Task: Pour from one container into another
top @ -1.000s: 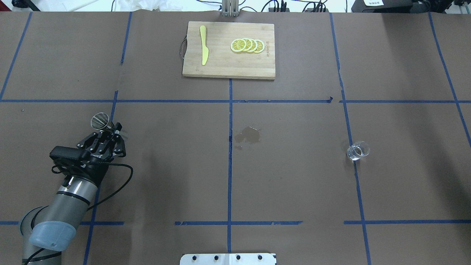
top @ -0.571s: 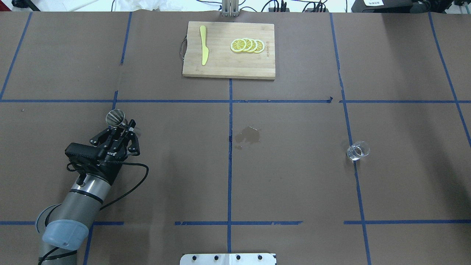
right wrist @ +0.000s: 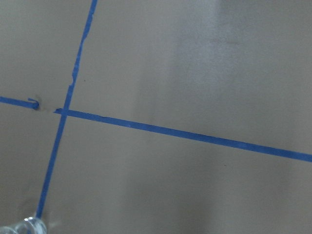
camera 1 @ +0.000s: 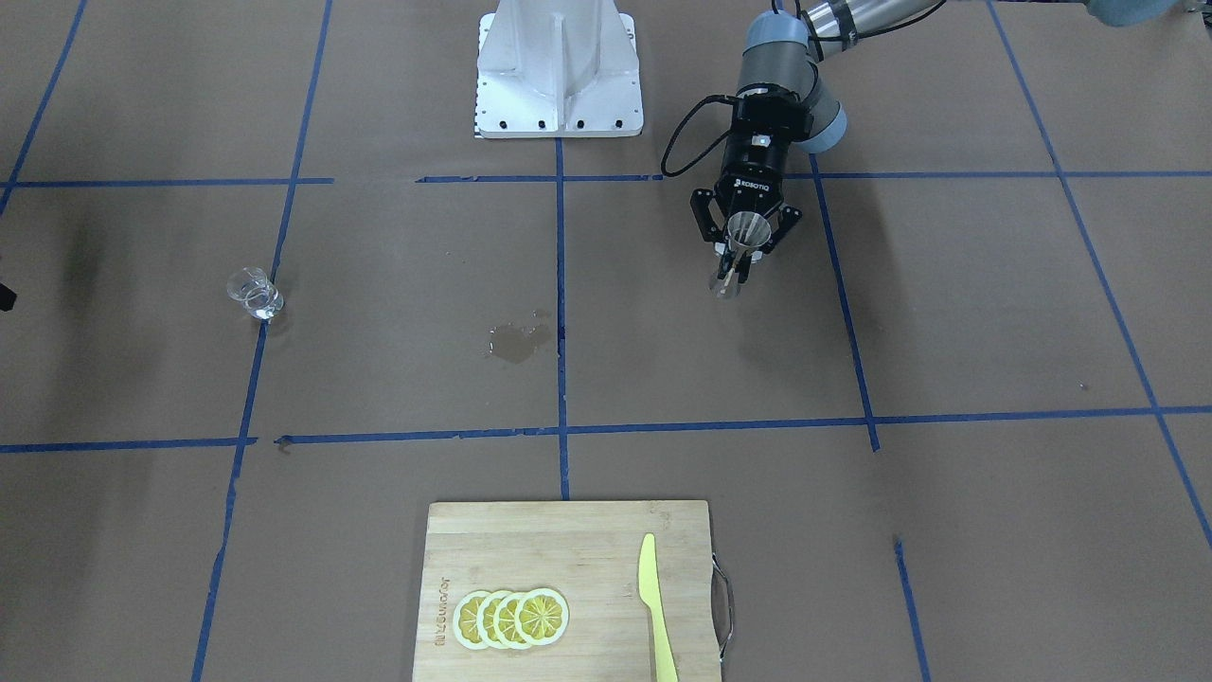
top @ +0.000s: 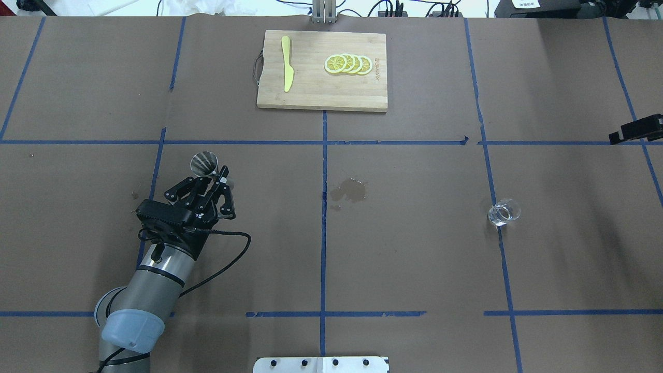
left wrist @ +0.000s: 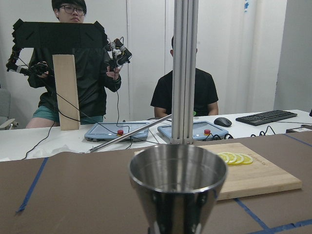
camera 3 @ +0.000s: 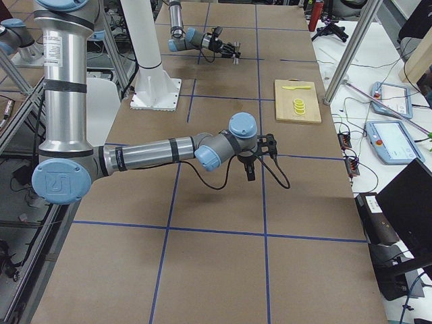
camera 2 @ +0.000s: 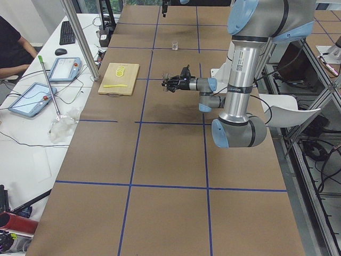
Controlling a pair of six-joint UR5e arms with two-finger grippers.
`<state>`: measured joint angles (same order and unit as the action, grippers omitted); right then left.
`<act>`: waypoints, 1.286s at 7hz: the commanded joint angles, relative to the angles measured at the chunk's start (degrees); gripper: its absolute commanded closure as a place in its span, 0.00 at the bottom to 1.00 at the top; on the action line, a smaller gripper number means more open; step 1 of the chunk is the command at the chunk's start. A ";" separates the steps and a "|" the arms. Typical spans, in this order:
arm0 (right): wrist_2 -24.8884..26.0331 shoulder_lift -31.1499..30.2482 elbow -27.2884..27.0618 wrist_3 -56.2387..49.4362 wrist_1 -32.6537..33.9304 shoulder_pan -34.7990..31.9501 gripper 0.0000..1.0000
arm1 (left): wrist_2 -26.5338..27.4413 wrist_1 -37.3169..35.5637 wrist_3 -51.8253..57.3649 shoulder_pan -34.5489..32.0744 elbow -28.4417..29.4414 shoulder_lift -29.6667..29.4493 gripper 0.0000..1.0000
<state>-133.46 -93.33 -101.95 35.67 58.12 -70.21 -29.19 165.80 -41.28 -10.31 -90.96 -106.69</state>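
The steel hourglass jigger (top: 204, 162) hangs above the left half of the table, held upright at its waist by my left gripper (top: 216, 176), which is shut on it. From across the table the jigger (camera 1: 741, 235) shows between the fingers of the left gripper (camera 1: 732, 268), and its open cone (left wrist: 178, 183) shows at the bottom middle of the left wrist view. The clear glass cup (top: 504, 212) stands alone on a tape line at the right; its rim (right wrist: 24, 226) shows in the right wrist view. Only a black part of the right arm (top: 636, 130) enters at the right edge, fingers hidden.
A wooden cutting board (top: 321, 90) at the far middle carries a yellow knife (top: 286, 70) and lemon slices (top: 348, 63). A wet stain (top: 351, 190) marks the table's middle. The robot's base plate (top: 321, 364) sits at the near edge. People sit beyond the far edge.
My left arm has carried the jigger to the right and a little forward. A black part of the right arm has come in at the right edge. The glass cup has not moved.
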 commanded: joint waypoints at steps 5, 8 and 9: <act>40.45 -8.88 -17.92 38.98 -11.28 34.45 0.00 | -0.08 -0.57 0.50 0.03 -0.01 -1.94 1.00; 82.39 -10.81 -18.73 44.48 -10.58 61.76 0.01 | -0.08 -0.48 0.50 0.02 -0.01 -1.94 1.00; 87.87 -11.08 -18.46 46.23 -10.05 65.43 0.00 | -0.08 -0.48 0.50 -0.06 -0.01 -1.94 1.00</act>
<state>-56.50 -103.72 -120.67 80.21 47.53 -11.75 -29.27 165.35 -40.78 -10.31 -90.97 -108.63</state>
